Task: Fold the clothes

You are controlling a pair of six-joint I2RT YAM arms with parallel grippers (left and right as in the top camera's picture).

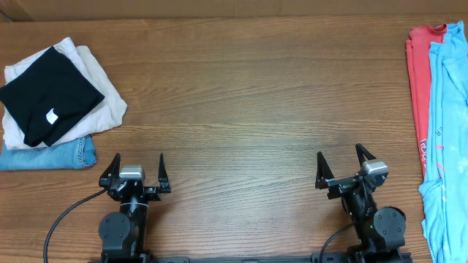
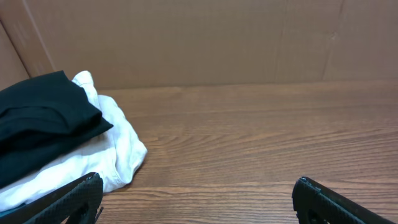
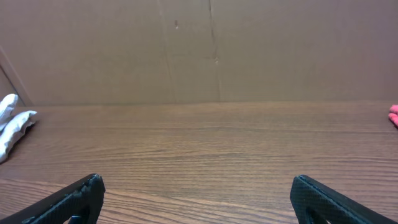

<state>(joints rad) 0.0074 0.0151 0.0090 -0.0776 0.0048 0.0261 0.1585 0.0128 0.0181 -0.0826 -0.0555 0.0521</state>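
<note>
Both tools sit at the near edge of a brown wooden table [image 1: 248,95], and neither holds anything. The left tool [image 1: 139,159] has its two black fingers spread wide, pointing toward the far side. The right tool [image 1: 340,153] is spread just as wide, and its wrist view shows only bare wood between the fingers.

The clothes to be folded lie at the far right edge of the table, well apart from both tools and partly cut off by the picture's edge. A light blue short-sleeved T-shirt [image 1: 450,131] lies stretched out lengthwise, partly over a coral-red T-shirt with white print [image 1: 418,80]. Both look loose and unfolded.

At the far left is a tidy stack: a black garment with a small white tag [image 1: 47,95] on top of a cream cloth [image 1: 102,88], which rests on blue denim [image 1: 66,155].

Judging from this, neither T-shirt has been started. Each must be drawn to the open middle, spread flat and folded. The right tool is nearer to them.
</note>
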